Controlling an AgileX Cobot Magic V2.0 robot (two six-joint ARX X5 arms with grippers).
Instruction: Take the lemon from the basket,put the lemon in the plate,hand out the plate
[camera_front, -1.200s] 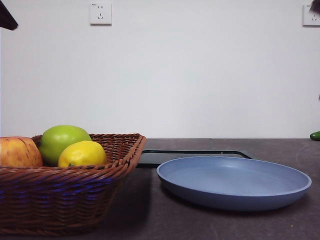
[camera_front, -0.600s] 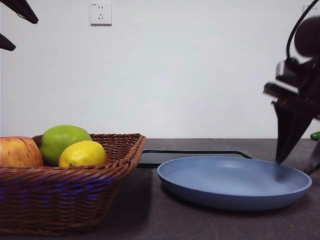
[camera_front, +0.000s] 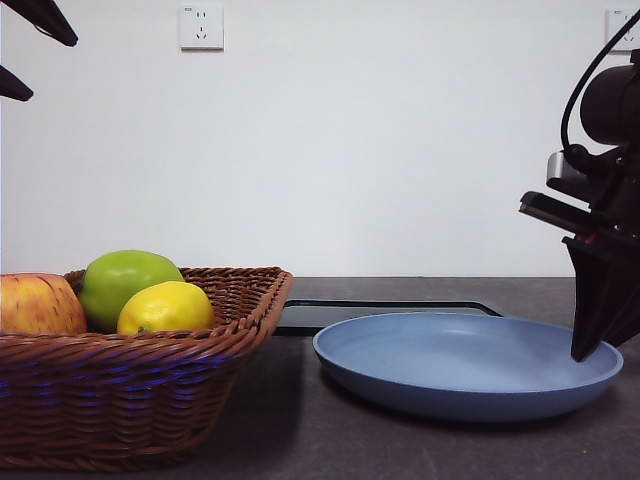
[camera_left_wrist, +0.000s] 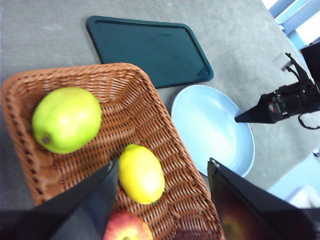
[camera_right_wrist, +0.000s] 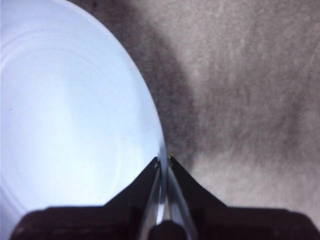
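With the bright yellow oval lemon unpicked in the reddish-brown wicker basket, the left gripper hangs spread above it and must descend, while the right gripper seems pinched on the round light-blue plate's right rim.

Bright yellow lemon, reddish-brown woven basket, matte light-blue plate, black tray.

A reddish-brown woven wicker basket, coarse and ribbed with a braided rim, holds a bright yellow lemon with finely dimpled, faintly shiny skin, a smooth waxy green apple and a glossy red-yellow apple. A round light-blue plate shows a smooth matt finish, its rim between the matt black plastic-looking jaws of the right gripper. A flat dark rectangular tray looks smooth with a slight sheen. The grey tabletop appears matt and grainy.
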